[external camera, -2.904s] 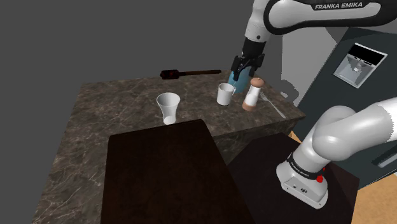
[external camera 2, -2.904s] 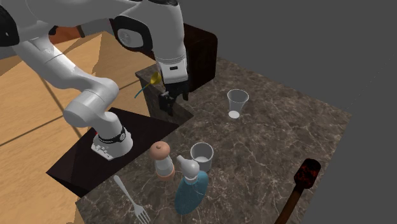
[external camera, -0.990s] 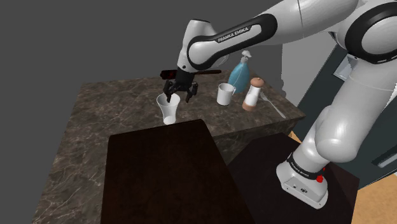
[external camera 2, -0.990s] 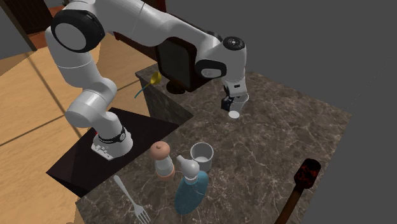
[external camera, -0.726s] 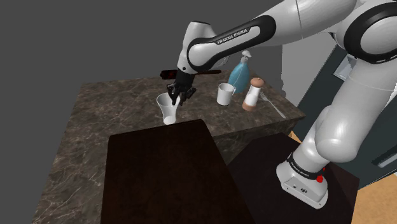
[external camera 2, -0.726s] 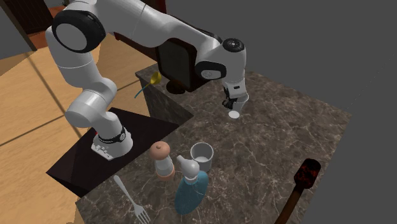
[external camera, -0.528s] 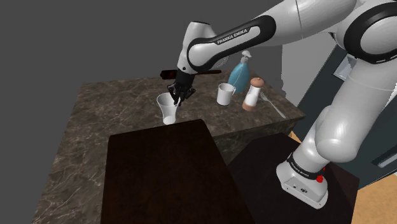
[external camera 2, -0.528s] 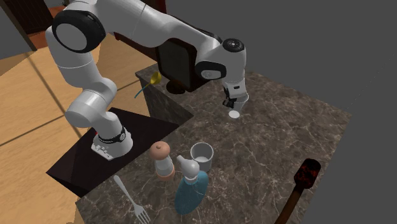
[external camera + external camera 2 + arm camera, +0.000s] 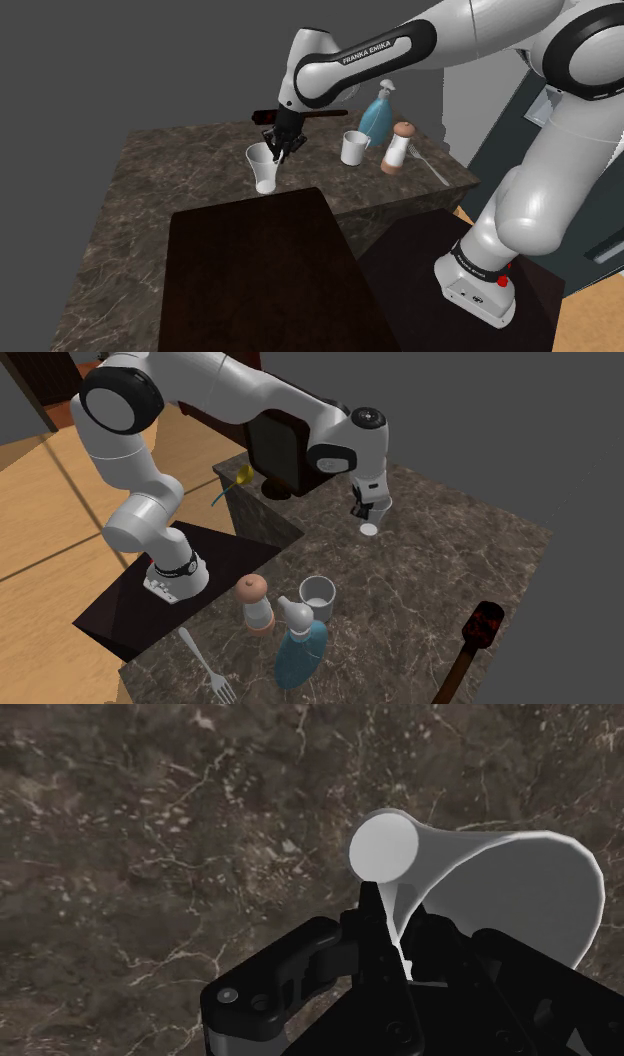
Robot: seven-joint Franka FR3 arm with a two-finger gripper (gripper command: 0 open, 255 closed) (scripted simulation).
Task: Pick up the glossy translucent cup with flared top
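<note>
Black tool (image 9: pixel 397 930) clamped on wall of flared cup (image 9: pixel 500 884); dark veined counter (image 9: pixel 150 824) behind.

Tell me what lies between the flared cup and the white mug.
Only bare countertop between flared cup and white mug, per the second exterior view.

A dark brown stone surface (image 9: pixel 170 190), veined with pale streaks, stands before a plain grey backdrop (image 9: pixel 100 60). A block of very dark wooden furniture (image 9: pixel 260 280) butts against its near edge in the shoulder view. The floor (image 9: pixel 45 557) is of warm orange wooden planks. A slate-grey cabinet (image 9: pixel 492 145) stands at the shoulder view's right. The light is dim and even.
</note>
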